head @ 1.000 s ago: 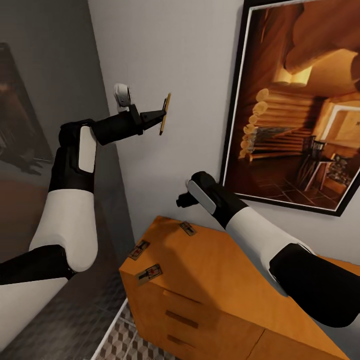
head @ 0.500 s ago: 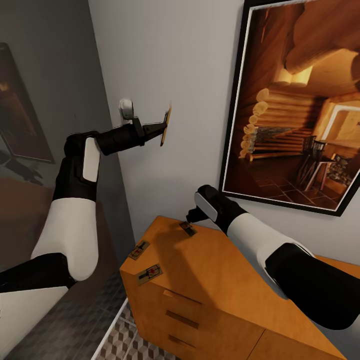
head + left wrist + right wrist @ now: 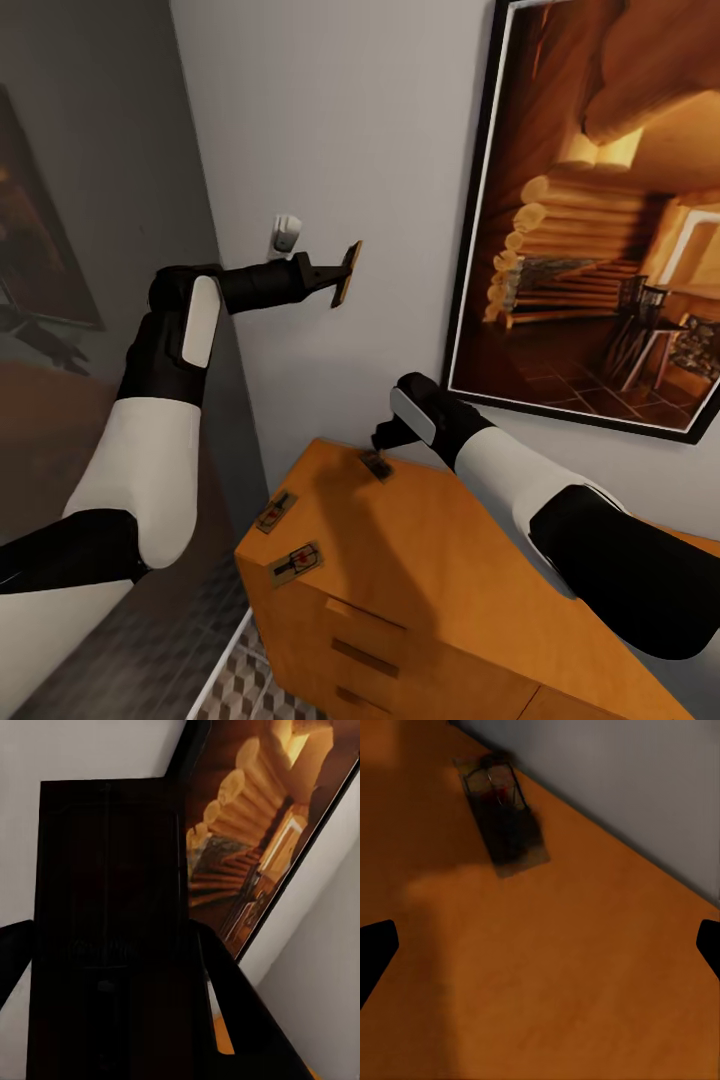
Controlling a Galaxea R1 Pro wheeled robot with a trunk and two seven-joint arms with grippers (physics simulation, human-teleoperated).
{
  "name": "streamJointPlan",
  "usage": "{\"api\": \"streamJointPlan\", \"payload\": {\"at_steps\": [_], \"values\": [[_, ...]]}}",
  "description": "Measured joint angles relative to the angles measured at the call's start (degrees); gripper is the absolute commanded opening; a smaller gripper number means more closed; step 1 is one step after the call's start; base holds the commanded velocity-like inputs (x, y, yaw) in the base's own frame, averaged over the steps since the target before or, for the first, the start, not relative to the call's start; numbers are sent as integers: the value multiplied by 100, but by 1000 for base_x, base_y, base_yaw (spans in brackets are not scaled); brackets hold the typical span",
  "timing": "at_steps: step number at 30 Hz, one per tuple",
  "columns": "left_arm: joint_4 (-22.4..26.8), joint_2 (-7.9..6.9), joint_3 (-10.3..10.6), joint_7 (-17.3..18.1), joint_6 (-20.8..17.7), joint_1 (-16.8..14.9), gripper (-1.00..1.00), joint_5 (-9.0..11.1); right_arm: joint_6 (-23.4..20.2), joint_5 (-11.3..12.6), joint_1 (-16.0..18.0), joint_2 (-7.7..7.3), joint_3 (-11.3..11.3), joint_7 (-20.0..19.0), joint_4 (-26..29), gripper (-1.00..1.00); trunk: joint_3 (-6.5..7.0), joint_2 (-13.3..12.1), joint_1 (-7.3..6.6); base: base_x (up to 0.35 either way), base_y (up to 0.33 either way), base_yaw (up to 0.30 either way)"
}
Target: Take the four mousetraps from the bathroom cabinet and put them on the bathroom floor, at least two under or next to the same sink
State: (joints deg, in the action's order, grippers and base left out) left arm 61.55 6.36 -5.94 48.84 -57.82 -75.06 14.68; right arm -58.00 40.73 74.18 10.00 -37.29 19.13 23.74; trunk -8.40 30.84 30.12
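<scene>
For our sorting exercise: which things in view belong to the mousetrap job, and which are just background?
Job: mousetrap held in left hand; three mousetraps on the cabinet, at; right hand; patterned floor.
Background: framed picture.

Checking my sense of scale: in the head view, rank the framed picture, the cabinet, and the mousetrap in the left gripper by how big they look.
1. Framed picture and cabinet: both cropped, too close to rank.
2. Mousetrap in the left gripper: far smallest.
</scene>
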Motion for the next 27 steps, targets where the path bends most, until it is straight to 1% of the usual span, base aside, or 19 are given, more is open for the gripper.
{"api": "streamJointPlan", "payload": {"at_steps": [7, 8, 9, 10, 11, 12, 13, 14, 15, 16, 18, 19, 20, 21, 22, 24, 27], "values": [[4, 0, 4, -1, -1, 14, -100, 5, 0, -10, 0, 0, -12, -70, 17, 100, 0, 0, 3, 52, 0, 0], [7, 0, 5, -1, 0, 14, -100, 0, -2, -37, 0, 0, -46, -117, 28, 100, 0, -1, 3, 4, 0, 0], [7, 0, 5, -1, -1, 15, -100, 0, -3, -43, 3, 0, -150, -149, 31, 100, 0, 0, 3, 2, 0, 0], [6, 0, 5, -3, 0, 15, -100, -2, 1, -44, 8, 0, -450, -262, 37, 100, 0, -1, 3, 1, 0, 0], [4, 0, 5, -2, 0, 15, -100, -2, 6, -46, 11, 0, -699, -384, 40, 100, 0, -1, 3, 16, 0, 0], [1, 0, 5, -3, -1, 16, -100, -1, 19, -45, 13, 0, -1147, -699, 38, 100, 0, -1, 3, 70, 0, 0], [-4, 0, 5, -2, -1, 16, -100, -1, 36, -61, 16, 0, -1665, -1186, 36, 100, 0, 0, 2, 86, 0, 0], [-5, 0, 5, -4, 0, 16, -100, -3, 41, -90, 21, 0, -1852, -1387, 32, 100, 0, 0, 2, 100, 0, 0], [-6, 0, 6, -3, -1, 16, -100, -2, 49, -94, 29, 0, -2159, -1714, 22, 100, 0, 0, 2, 72, 0, 0], [-4, 0, 7, -3, 0, 16, -100, -3, 57, -97, 41, 0, -2418, -2017, 8, 100, 0, -1, 2, 58, 0, 0], [-2, 0, 6, -4, -1, 16, -100, -2, 64, -124, 59, -6, -2669, -2369, -6, 100, 0, -1, 2, 30, 0, 0], [-1, 0, 7, -3, -1, 16, -100, -1, 68, -172, 66, -43, -2775, -2517, -11, 100, 0, -1, 2, 19, 0, 0], [-1, 0, 7, -3, -1, 16, -100, -1, 73, -206, 68, -61, -2813, -2577, -13, 100, 0, -1, 3, 12, 0, 0], [-4, 0, 6, -4, -1, 16, -100, -2, 88, -293, 72, -85, -2865, -2658, -17, 100, 0, -1, 3, 4, 0, 0], [-7, 0, 8, -3, -1, 16, -100, -1, 106, -635, 76, -114, -2927, -2769, -27, 100, 0, -1, 3, 3, 0, 0], [-8, 0, 12, -2, -1, 16, -100, -1, 113, -931, 77, -128, -2948, -2824, -21, 100, 0, 0, 2, 84, 0, 0], [-9, 0, 13, -4, -1, 16, -100, -2, 127, -1054, 78, -146, -2941, -2849, -9, 100, 0, 0, 1, 207, 0, 0]]}}
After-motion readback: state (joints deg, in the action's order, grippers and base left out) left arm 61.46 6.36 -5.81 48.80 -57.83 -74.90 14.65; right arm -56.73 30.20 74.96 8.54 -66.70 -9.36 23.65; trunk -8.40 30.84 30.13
